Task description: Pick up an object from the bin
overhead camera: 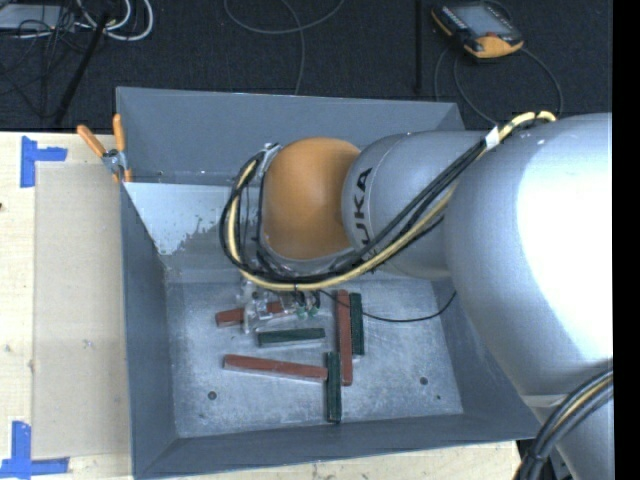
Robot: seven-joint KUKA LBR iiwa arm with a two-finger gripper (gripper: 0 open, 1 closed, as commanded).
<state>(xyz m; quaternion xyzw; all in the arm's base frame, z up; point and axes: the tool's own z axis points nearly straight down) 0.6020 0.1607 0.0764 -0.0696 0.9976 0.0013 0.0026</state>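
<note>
My gripper [268, 308] hangs low in the middle of the bin, just under the arm's orange cover. At its left side lies a short red-brown piece [230, 318]. Directly below it a short dark green bar [290, 337] lies level on the floor. The gripper sits right over the inner ends of these two, and I cannot make out whether it touches either. Its tips are hidden among the metal parts.
A long red-brown bar [274, 368] lies slanted nearer the front. To the right stand a red bar [343, 343] and a green bar [356, 325] side by side, with a dark green bar [333, 388] below them. The arm covers the bin's upper right.
</note>
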